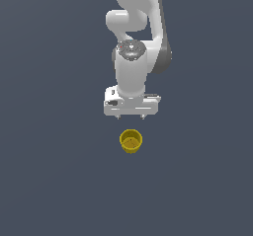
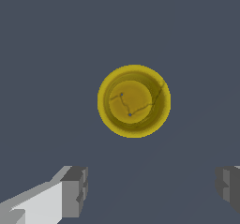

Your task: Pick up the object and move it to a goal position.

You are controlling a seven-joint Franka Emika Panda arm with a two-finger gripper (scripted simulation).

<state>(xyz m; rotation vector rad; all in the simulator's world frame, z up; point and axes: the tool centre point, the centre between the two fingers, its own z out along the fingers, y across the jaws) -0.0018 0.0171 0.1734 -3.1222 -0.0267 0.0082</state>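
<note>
A small yellow cup (image 1: 131,141) stands upright on the dark grey floor, its open mouth up. In the wrist view the cup (image 2: 133,101) shows from straight above, with its inside base visible. My white gripper (image 1: 131,116) hangs above the floor, just behind the cup in the exterior view and not touching it. The jaws are wide apart and empty. In the wrist view the gripper (image 2: 152,190) shows two grey fingertips (image 2: 75,192), one on each side, with the cup lying off the line between them.
The dark grey floor (image 1: 49,180) spreads flat in every direction. The white arm (image 1: 133,32) rises behind the gripper in the exterior view.
</note>
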